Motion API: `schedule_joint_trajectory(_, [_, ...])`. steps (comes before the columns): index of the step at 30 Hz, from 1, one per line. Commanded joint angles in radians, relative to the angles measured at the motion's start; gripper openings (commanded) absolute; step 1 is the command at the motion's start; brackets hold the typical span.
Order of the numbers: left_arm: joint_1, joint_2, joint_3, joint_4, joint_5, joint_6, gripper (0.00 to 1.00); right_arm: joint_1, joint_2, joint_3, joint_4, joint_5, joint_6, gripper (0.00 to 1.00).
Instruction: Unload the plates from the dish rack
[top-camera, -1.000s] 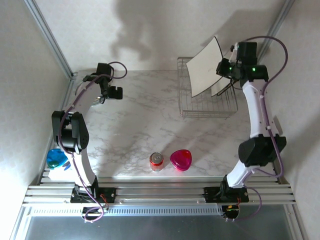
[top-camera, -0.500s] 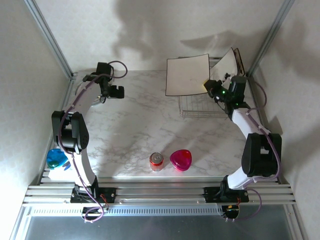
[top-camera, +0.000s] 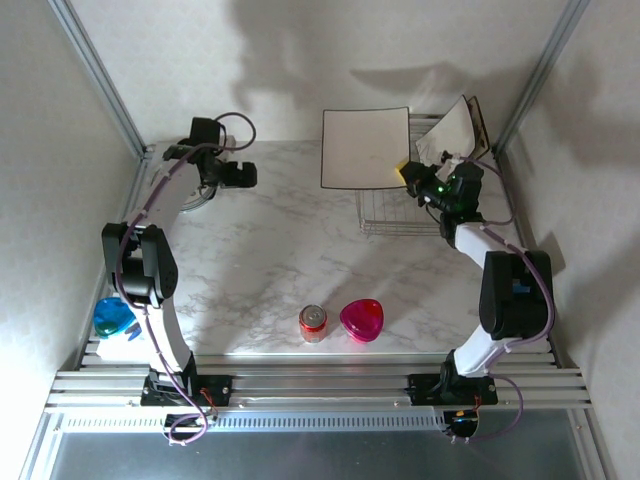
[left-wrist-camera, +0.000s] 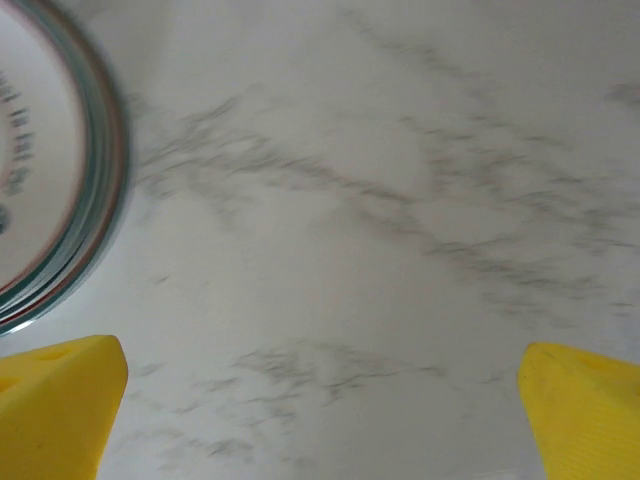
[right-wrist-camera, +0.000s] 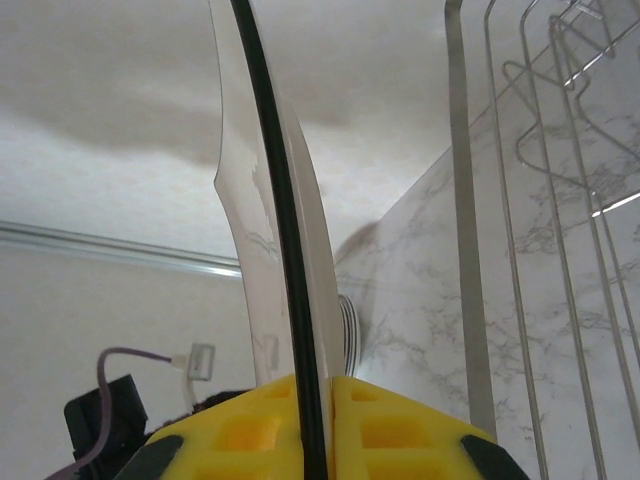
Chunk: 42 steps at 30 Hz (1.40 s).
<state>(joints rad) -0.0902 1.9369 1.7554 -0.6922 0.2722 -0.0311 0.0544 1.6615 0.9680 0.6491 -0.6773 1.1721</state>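
Sq plate (top-camera: 365, 148) in right gripper (top-camera: 404, 172) hides part of dish rack (top-camera: 400, 213).

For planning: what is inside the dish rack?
At least one square plate leans in the far right corner of the dish rack. The right arm hides whatever lies below.

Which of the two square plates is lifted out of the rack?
The held plate, pinched in the right gripper above the dish rack's left side; the other plate leans in its far corner.
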Motion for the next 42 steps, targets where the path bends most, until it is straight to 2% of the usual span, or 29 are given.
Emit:
schedule_joint_trajectory(1, [0.001, 0.007, 0.03, 0.135, 0.331, -0.036, 1.0, 0.023, 0.003, 0.066, 0.2, -0.062, 0.021, 0.0])
schedule_joint_trajectory(4, [0.003, 0.012, 0.003, 0.259, 0.57, -0.096, 1.0, 0.042, 0.025, 0.076, 0.223, -0.086, 0.025, 0.0])
schedule_joint_trajectory(7, [-0.001, 0.022, -0.063, 0.44, 0.76, -0.211, 1.0, 0.063, 0.048, 0.109, 0.224, -0.12, 0.022, 0.0])
schedule_joint_trajectory(11, [-0.004, 0.041, -0.149, 0.636, 0.87, -0.355, 0.99, 0.103, 0.073, 0.156, 0.193, -0.143, -0.013, 0.0])
schedule_joint_trajectory(14, [-0.007, 0.046, -0.202, 0.728, 0.891, -0.424, 1.0, 0.127, 0.101, 0.192, 0.183, -0.159, -0.02, 0.0])
schedule_joint_trajectory(17, [-0.007, 0.056, -0.222, 0.75, 0.884, -0.443, 0.99, 0.143, 0.127, 0.221, 0.176, -0.164, -0.017, 0.0])
schedule_joint_trajectory(21, [-0.007, 0.068, -0.232, 0.802, 0.89, -0.487, 0.93, 0.163, 0.158, 0.249, 0.164, -0.169, -0.017, 0.0])
schedule_joint_trajectory(24, [-0.008, 0.076, -0.236, 0.837, 0.896, -0.518, 0.81, 0.174, 0.173, 0.263, 0.162, -0.17, -0.017, 0.0])
schedule_joint_trajectory(26, [-0.007, 0.079, -0.237, 0.862, 0.904, -0.543, 0.68, 0.179, 0.178, 0.266, 0.161, -0.167, -0.018, 0.0])
schedule_joint_trajectory(29, [-0.007, 0.082, -0.242, 0.881, 0.907, -0.559, 0.59, 0.184, 0.184, 0.274, 0.159, -0.163, -0.02, 0.0])
schedule_joint_trajectory(36, [-0.016, 0.08, -0.301, 0.964, 0.91, -0.613, 0.48, 0.192, 0.201, 0.29, 0.159, -0.15, -0.02, 0.0])
schedule_joint_trajectory(42, [-0.014, 0.085, -0.308, 0.968, 0.902, -0.615, 0.31, 0.201, 0.21, 0.297, 0.156, -0.15, -0.019, 0.0])
